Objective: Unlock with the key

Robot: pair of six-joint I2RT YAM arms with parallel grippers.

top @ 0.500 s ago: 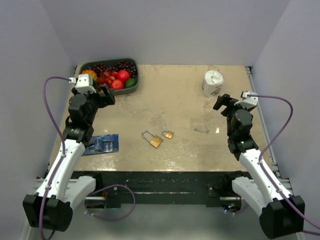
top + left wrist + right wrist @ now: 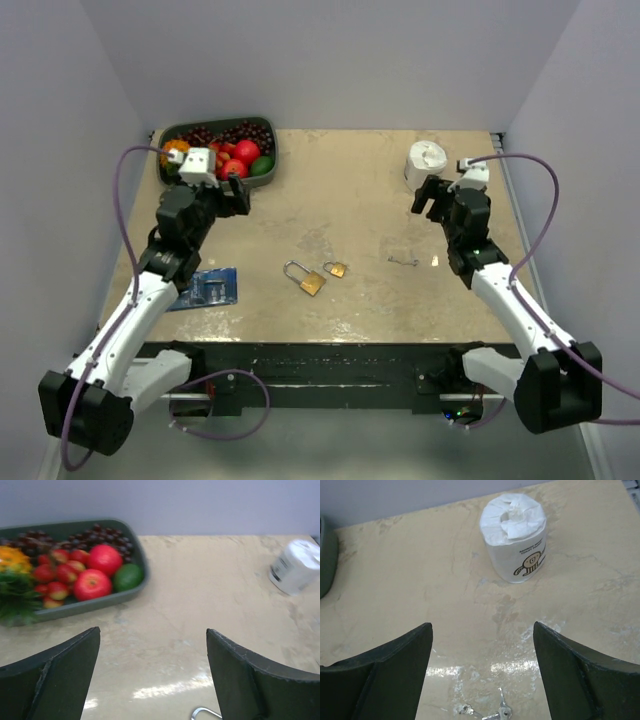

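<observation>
The tiny silvery key [image 2: 402,262] lies on the table right of centre; in the right wrist view the key [image 2: 501,709] shows with others on a ring at the bottom edge, between my fingers. Two brass padlocks lie mid-table: a larger one [image 2: 306,279] and a smaller one [image 2: 337,269]. The larger one's steel shackle [image 2: 202,712] peeks in at the bottom of the left wrist view. My left gripper [image 2: 238,196] is open and empty, above the table near the fruit tray. My right gripper [image 2: 428,197] is open and empty, up and right of the key.
A dark tray of fruit [image 2: 270,160] stands at the back left, also in the left wrist view [image 2: 141,560]. A white paper roll [image 2: 425,160] stands at the back right, close to my right gripper. A blue packet [image 2: 205,288] lies at the front left.
Both arms have swung inward and forward: the left gripper moved right, the right gripper moved left toward the paper roll. Padlocks and key have not moved.
</observation>
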